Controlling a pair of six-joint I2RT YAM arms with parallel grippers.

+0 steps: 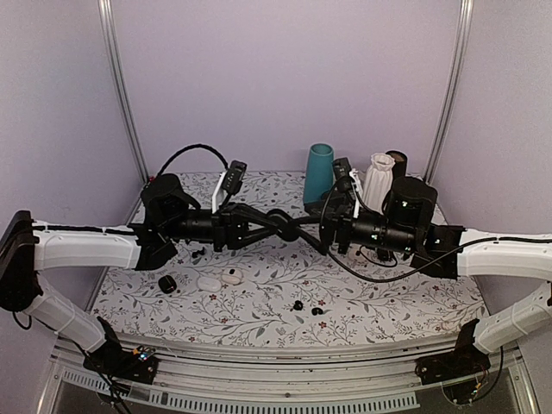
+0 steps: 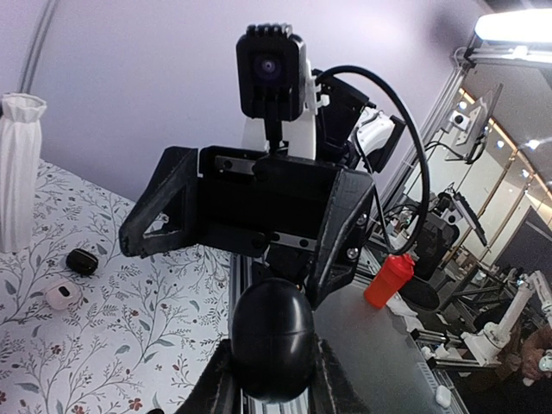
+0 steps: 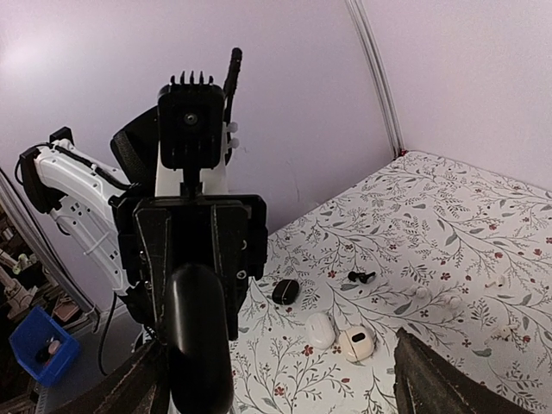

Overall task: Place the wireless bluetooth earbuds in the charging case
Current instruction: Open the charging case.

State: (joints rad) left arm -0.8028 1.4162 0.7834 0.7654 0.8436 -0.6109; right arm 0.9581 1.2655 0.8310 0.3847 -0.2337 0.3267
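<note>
Black case [image 2: 272,332] in left end effector [image 2: 274,375]

A teal cylinder [image 1: 318,172], a white ribbed vase [image 1: 378,181] and a dark tube [image 1: 398,159] stand at the back of the floral table cover [image 1: 388,297]. Front left lie a white pebble case [image 1: 209,282], a second white case [image 1: 231,277] (just beside it) and a small black case [image 1: 166,283]
</note>
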